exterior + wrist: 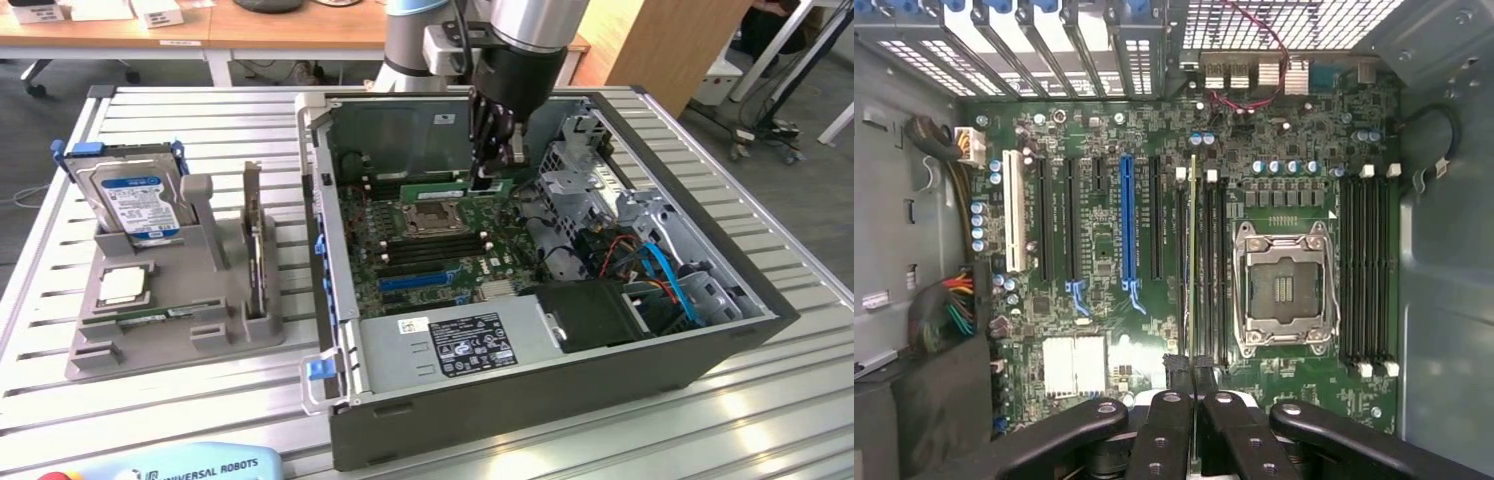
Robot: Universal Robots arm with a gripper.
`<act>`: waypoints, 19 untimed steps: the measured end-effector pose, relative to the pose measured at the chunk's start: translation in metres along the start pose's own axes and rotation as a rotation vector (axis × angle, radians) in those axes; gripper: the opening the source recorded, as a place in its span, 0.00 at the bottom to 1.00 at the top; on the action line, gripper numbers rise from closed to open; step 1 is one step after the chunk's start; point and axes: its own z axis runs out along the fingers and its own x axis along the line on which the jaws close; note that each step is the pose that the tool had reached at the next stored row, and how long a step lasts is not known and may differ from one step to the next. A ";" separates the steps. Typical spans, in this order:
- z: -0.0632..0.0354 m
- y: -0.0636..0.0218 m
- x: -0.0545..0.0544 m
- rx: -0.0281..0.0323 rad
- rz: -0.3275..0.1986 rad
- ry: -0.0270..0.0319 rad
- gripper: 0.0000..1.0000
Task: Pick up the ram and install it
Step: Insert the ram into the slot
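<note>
The ram point(430, 190) is a long green strip held on edge inside the open computer case point(334, 300), with my gripper point(487, 180) shut on one end of it. In the wrist view the ram point(1192, 260) shows edge-on as a thin line running out from between my gripper point(1194, 385) fingers. It lies in line with the black memory slots point(1209, 270) beside the empty processor socket point(1284, 290). It hangs above the slots and does not touch them.
A grey holder point(200, 330) on the exterior view's left carries a blue-labelled hard drive point(134, 200) and a square silver processor chip point(120, 285). Inside the case are a drive cage point(587, 190), blue cables point(667, 270) and a labelled power supply point(454, 340).
</note>
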 end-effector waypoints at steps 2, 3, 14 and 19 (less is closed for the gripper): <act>0.0020 0.0000 0.000 0.0001 0.000 0.0001 0.11; 0.0032 -0.0001 0.000 0.0001 0.000 0.0002 0.11; 0.0189 -0.0003 0.001 0.0009 0.000 0.0013 0.11; 0.0259 -0.0004 0.001 0.0013 0.000 0.0019 0.11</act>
